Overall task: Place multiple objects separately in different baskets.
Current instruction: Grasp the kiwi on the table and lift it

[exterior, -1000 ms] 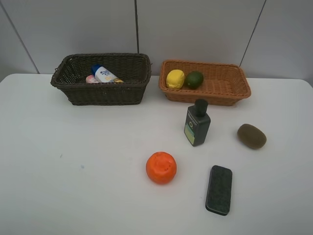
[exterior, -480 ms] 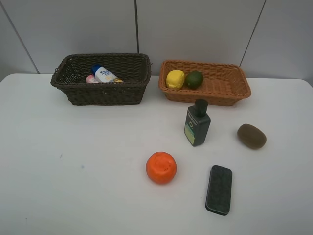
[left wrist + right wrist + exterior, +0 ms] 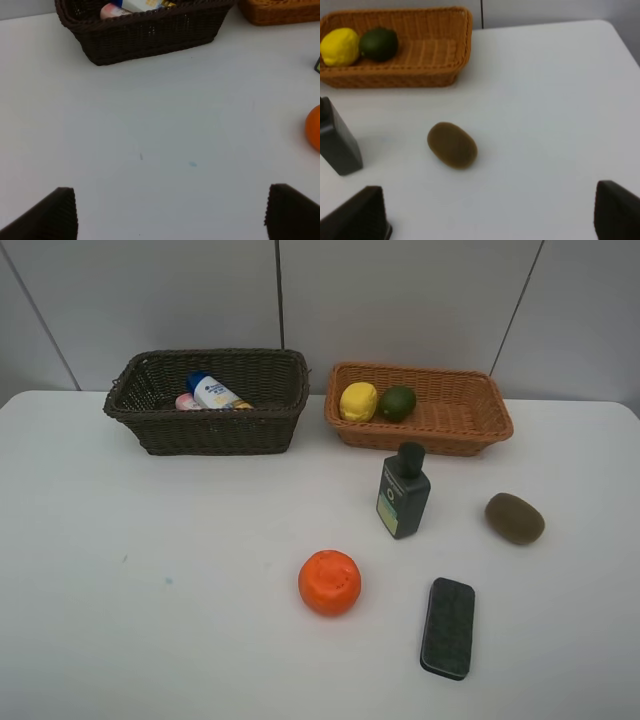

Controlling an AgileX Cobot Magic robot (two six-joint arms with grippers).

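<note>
The dark brown basket (image 3: pixel 206 430) at the back left holds a white blue-capped bottle (image 3: pixel 212 391) and a pink bottle (image 3: pixel 185 401). The light orange-tan basket (image 3: pixel 470 435) holds a yellow fruit (image 3: pixel 358 401) and a green fruit (image 3: pixel 397 403). On the table stand a dark green bottle (image 3: pixel 403 493), an orange fruit (image 3: pixel 329 582), a brown fruit (image 3: pixel 514 518) and a flat dark block (image 3: pixel 447 627). My left gripper (image 3: pixel 170 212) is open above bare table. My right gripper (image 3: pixel 492 217) is open, short of the brown fruit (image 3: pixel 452 144). Neither arm shows in the high view.
The white table (image 3: pixel 150 570) ends at a grey panelled wall (image 3: pixel 400 300) behind the baskets. In the left wrist view the dark basket (image 3: pixel 145 32) lies ahead and the orange fruit (image 3: pixel 314 127) is at the frame's edge.
</note>
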